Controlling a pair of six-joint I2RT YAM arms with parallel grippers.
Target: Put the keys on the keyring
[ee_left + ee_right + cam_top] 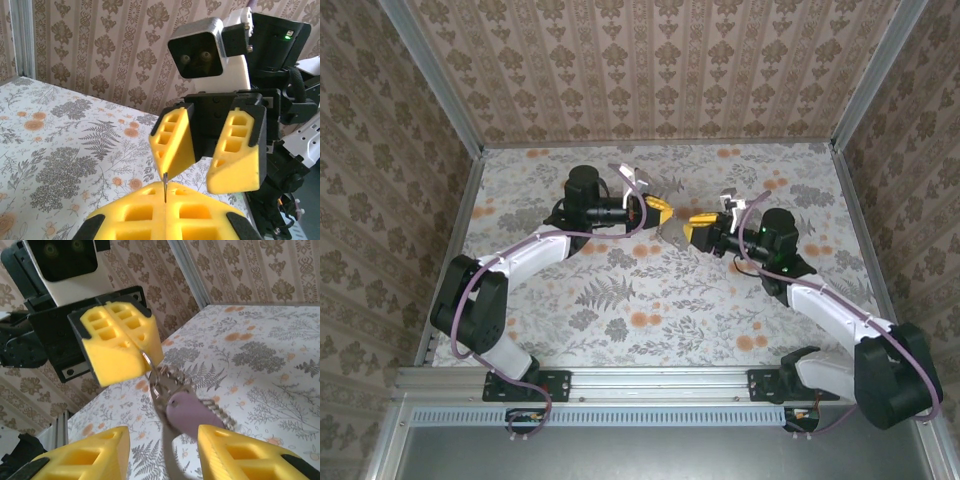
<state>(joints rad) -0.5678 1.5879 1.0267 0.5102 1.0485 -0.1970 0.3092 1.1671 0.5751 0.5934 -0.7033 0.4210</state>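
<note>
My left gripper [660, 212] is shut, and a thin metal edge of the keyring [164, 186] sticks up between its yellow fingers [135, 215]. In the right wrist view, the left gripper [144, 353] pinches the keyring's far end. The brownish-grey keyring [169, 450] hangs down from there, blurred. A key with a pinkish-purple head [189, 412] and toothed silvery blades [216, 407] hangs with it. My right gripper [162, 434] is open just below and in front of the bunch. The purple head sits above the gap, touching neither finger. Both grippers meet tip to tip above mid-table, the right gripper [692, 232] facing the left.
The floral tablecloth [650, 300] lies under both arms. Patterned walls with aluminium posts [440, 90] close in the back and both sides. The arm bases sit on the rail [650, 385] at the near edge.
</note>
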